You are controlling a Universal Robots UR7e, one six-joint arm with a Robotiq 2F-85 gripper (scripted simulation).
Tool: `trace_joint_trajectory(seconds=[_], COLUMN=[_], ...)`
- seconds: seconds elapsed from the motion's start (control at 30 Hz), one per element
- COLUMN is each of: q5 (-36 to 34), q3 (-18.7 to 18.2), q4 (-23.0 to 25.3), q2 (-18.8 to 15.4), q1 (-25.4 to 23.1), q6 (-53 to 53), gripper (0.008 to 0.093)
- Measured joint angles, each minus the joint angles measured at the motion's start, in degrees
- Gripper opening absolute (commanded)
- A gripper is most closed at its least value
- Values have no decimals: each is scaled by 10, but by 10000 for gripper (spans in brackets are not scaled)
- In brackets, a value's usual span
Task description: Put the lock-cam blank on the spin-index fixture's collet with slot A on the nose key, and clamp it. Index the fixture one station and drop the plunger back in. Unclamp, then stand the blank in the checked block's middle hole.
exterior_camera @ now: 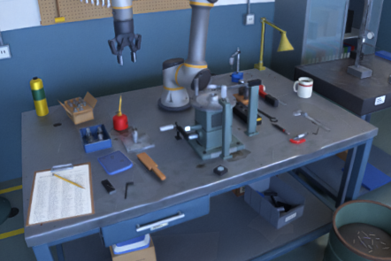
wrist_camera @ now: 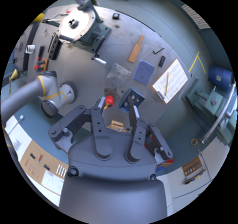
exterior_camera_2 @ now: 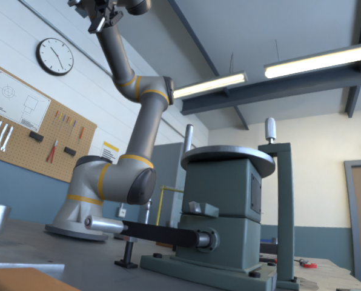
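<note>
The red oil can (exterior_camera: 120, 120) (wrist_camera: 109, 100) stands on the bench far below my gripper (exterior_camera: 125, 59) (wrist_camera: 117, 109) (exterior_camera_2: 103, 22), which hangs open and empty high over the bench's left part. The lock-cam blank (exterior_camera: 135, 135) stands as a small grey peg on a grey plate (exterior_camera: 137, 140) (wrist_camera: 118, 74) right of the oil can. The spin-index fixture (exterior_camera: 216, 128) (exterior_camera_2: 227, 203) (wrist_camera: 82, 29) sits at mid-bench, with a round index plate on top and a clamp handle (exterior_camera: 167, 127) (exterior_camera_2: 103, 224) sticking out to the left. The black block with holes (exterior_camera: 246, 113) (wrist_camera: 53, 50) lies behind the fixture.
A pegboard with tools hangs on the wall behind the bench. A blue tray (exterior_camera: 95, 138) (wrist_camera: 131, 100), a cardboard box (exterior_camera: 79, 107), a blue lid (exterior_camera: 115, 162), a wooden handle (exterior_camera: 151, 166) and a clipboard (exterior_camera: 60, 192) lie on the left part.
</note>
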State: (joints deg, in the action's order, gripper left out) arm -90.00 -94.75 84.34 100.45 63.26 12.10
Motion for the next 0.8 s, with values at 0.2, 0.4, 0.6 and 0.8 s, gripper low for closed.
trace_joint_trajectory(seconds=[0.2, 0.4, 0.6, 0.8], q5=[0, 0, 0, 0], q3=[-38, -90, -151, -212], q4=[35, 89, 157, 234], q2=[2, 2, -6, -23], q1=[0, 0, 0, 0], q6=[0, 0, 0, 0], gripper=[580, 580, 580, 580])
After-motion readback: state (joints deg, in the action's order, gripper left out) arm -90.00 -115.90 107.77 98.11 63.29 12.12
